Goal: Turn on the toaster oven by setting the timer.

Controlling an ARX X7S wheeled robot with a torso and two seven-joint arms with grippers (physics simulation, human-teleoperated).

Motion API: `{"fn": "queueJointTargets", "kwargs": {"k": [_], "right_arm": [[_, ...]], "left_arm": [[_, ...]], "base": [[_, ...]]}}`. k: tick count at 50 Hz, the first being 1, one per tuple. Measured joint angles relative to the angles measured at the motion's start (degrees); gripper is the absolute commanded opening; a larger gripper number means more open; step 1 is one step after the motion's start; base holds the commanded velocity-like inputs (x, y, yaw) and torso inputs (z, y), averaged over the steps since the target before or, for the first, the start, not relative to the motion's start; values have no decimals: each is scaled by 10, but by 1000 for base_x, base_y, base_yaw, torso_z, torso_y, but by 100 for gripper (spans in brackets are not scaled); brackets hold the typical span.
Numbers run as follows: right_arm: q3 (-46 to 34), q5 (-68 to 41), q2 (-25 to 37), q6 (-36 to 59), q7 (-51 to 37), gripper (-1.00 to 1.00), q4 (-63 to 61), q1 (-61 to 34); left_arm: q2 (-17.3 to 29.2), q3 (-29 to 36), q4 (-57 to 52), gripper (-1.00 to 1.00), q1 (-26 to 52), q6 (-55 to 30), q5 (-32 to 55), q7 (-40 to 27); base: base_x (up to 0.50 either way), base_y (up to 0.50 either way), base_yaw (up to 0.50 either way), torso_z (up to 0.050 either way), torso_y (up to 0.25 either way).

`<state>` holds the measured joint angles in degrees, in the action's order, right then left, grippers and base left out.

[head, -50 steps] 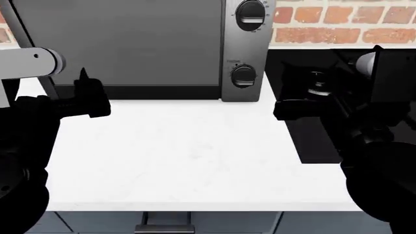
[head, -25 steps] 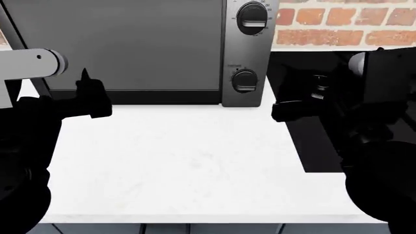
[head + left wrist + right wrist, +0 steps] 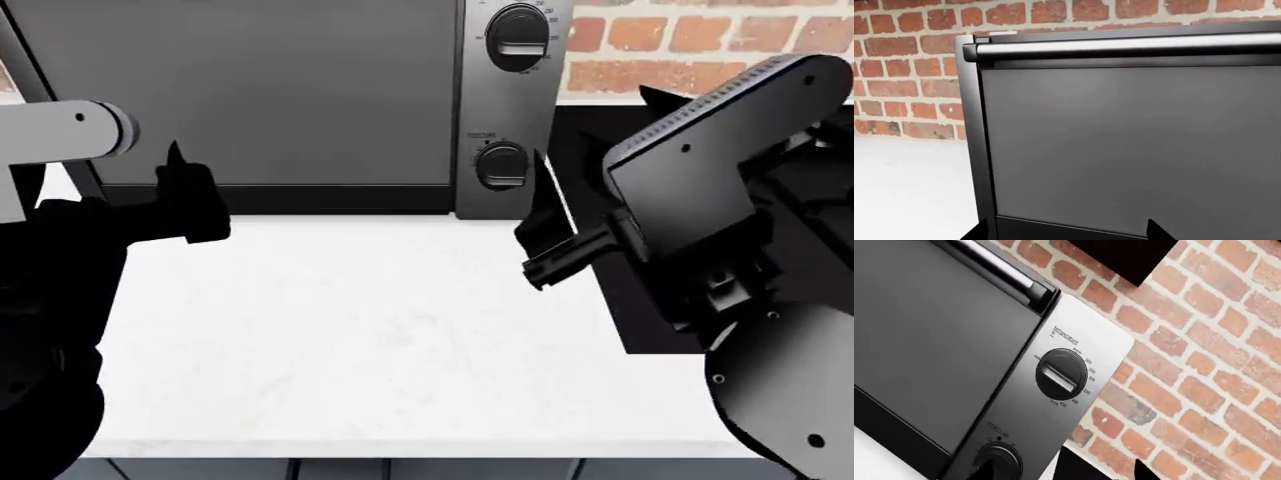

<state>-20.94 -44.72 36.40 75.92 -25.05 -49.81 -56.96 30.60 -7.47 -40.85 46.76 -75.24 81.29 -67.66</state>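
My right pincer near the timer low on the toaster oven panel, my left pincer before the door (neither's spread discernible), white surface below

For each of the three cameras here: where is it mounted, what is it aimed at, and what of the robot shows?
Head view: on the head, looking down over the counter at the toaster oven; left gripper and right gripper both show.
Left wrist view: near that gripper, facing the oven's door; only dark finger tips at the edge.
Right wrist view: near that gripper, tilted, facing the dial panel and brick wall.
Shared: head and right wrist views both show the timer.
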Motion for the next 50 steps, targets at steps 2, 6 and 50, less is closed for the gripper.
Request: {"fn": "queueJointTargets", "kwargs": {"k": [2, 6, 50], "right_arm": [[-22, 8, 10, -6, 10, 100, -3, -10], [-69, 25, 29, -20, 35, 100, -10, -31], [-440, 241, 122, -140, 197, 100, 67, -182]], "left_arm": [[1, 1, 0, 100, 0, 1, 0, 0], [2, 1, 0, 100, -1, 3, 3, -2], [13, 12, 0, 100, -9, 23, 14, -11]], "base": [[0, 0, 0, 0, 0], [0, 0, 0, 0, 0], [0, 0, 0, 0, 0]]}}
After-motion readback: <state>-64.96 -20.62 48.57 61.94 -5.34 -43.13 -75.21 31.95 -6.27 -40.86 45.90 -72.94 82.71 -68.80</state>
